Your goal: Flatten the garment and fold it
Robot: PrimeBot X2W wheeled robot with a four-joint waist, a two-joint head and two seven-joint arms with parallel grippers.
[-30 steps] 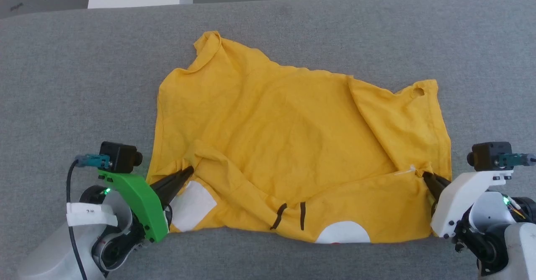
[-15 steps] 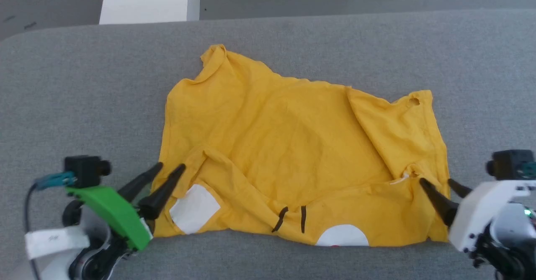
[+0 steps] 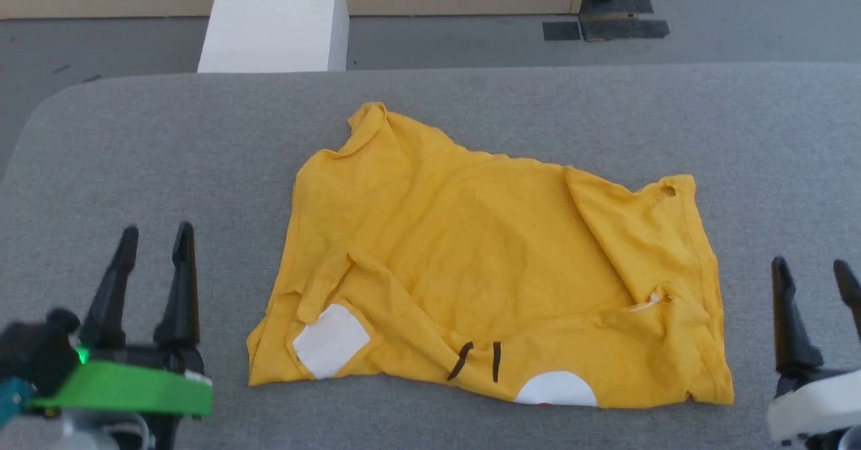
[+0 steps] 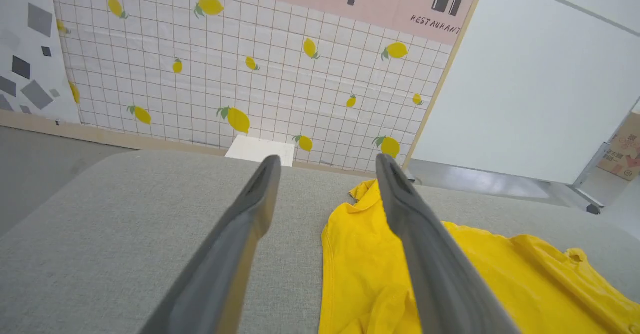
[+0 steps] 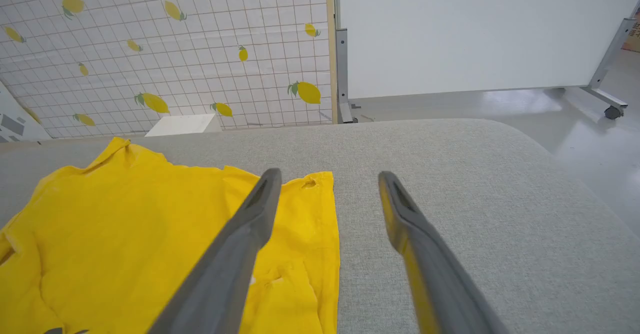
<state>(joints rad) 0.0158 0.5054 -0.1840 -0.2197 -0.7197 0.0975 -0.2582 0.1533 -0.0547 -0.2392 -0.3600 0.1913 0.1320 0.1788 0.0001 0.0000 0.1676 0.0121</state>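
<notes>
White block (image 3: 276, 19) beyond grey worktop (image 3: 168, 154); garment (image 3: 484, 261) rumpled mid-worktop. Left fingers (image 3: 180, 282), right fingers (image 3: 788, 315) spread wide, empty, clear of garment.

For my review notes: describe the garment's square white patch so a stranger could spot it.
On the grey padded table lies a mustard-yellow garment. Near its near-left corner sits a white patch. It is squarish, unlike the rounded white patch farther right.

Green mount (image 3: 121, 388) of left gripper (image 3: 157, 230) blurred, right gripper (image 3: 810, 264) cut off at the edge, red speck (image 3: 540, 403) on garment (image 3: 484, 261) hem unreadable
</notes>
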